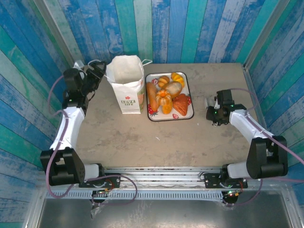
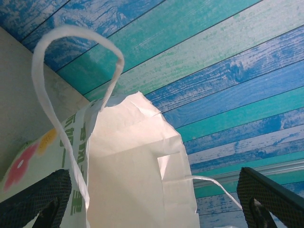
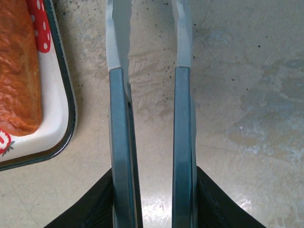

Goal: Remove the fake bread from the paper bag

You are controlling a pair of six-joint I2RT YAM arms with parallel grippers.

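- A robot lab cell is shown.
- A left arm [image 1: 66, 126] and a right arm [image 1: 249, 121] are bolted along the bench [image 1: 123, 140] edge.
- Blue plank-print panels [image 1: 199, 28] are set around it.

Paper bag [image 1: 124, 78], standing at far left of table [image 1: 190, 137]: on near-facing front, green block lettering [image 1: 128, 101] in two lines, legible as "LOVE LIFE". Small red mark directly above lettering, detail too small to tell.

Left wrist view, same paper bag [image 2: 137, 190]: green characters [image 2: 78, 156] running down left side panel, viewed at steep angle, not readable. Pink-red flower motif [image 2: 20, 166] and orange motif [image 2: 47, 141] at lower left of that panel, without legible wording.
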